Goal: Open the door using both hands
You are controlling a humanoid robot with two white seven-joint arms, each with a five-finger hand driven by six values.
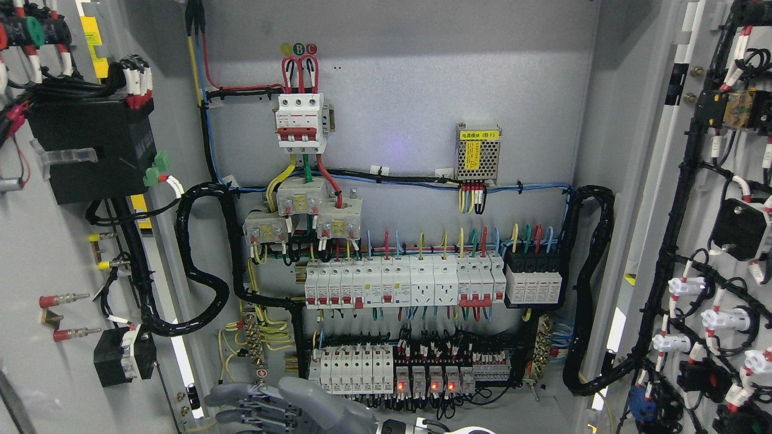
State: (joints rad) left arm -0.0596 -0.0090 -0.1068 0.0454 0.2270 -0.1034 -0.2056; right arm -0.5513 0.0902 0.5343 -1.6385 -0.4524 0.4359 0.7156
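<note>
Doors: while both are standing swung wide, the left door [66, 241] is filling the picture's left edge and the right door [718, 241] the right edge, each showing its wired inner face.
Cabinet: the grey back panel [410, 108] is sitting between the two doors, fully exposed.
Hand: a grey hand [265, 404] is showing at the bottom edge, left of the middle, its fingers [232, 398] lying extended toward the left door's lower corner, loosely spread and holding nothing; whether they are touching the cabinet frame is hard to make out.
Arm: the forearm is trailing off toward the bottom middle and getting cut off by the frame, so I cannot tell which side it is coming in from.
Panel contents: a red and white main breaker [300, 120] is sitting at the upper middle, a perforated power supply [478, 152] to its right, and a row of white breakers [404, 283] running across the middle.
Lower row: relays with red lights [425, 386] are glowing just right of the hand.
Cabling: black conduit loops [205, 289] are hanging on both sides of the panel.
Cut off: door parts at both edges are running out of frame.
</note>
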